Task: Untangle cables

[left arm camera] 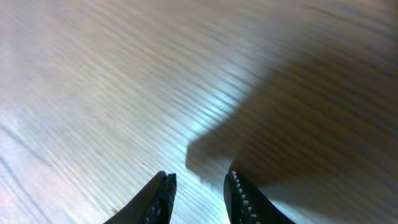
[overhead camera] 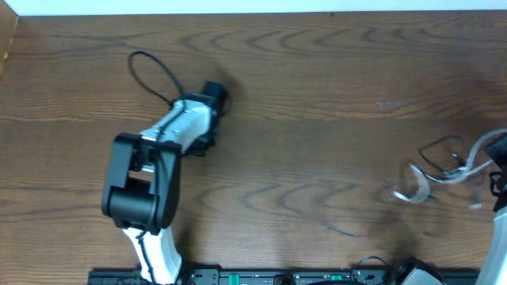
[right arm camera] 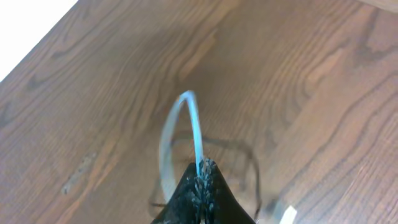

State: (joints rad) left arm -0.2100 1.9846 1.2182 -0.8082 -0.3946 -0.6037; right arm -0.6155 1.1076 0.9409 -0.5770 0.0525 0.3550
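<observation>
My right gripper [right arm camera: 202, 167] is shut on the white cable [right arm camera: 177, 121], which arcs out from the fingertips in a blurred loop above the table. A thin black cable [right arm camera: 252, 163] loops under it, and a small white plug [right arm camera: 287, 215] shows at the lower right. In the overhead view the right gripper [overhead camera: 493, 152] is at the far right edge, the white cable [overhead camera: 413, 190] trails left of it, and the black cable [overhead camera: 438, 147] curls beside it. My left gripper [left arm camera: 200, 186] is open and empty over bare wood; overhead it [overhead camera: 214, 96] is far left of the cables.
A thicker black cord [overhead camera: 146, 70] fixed to the left arm loops behind it. A small dark sliver [overhead camera: 341, 231] lies on the wooden table [overhead camera: 317, 119] toward the front. The table's far edge meets a white wall [overhead camera: 238, 6].
</observation>
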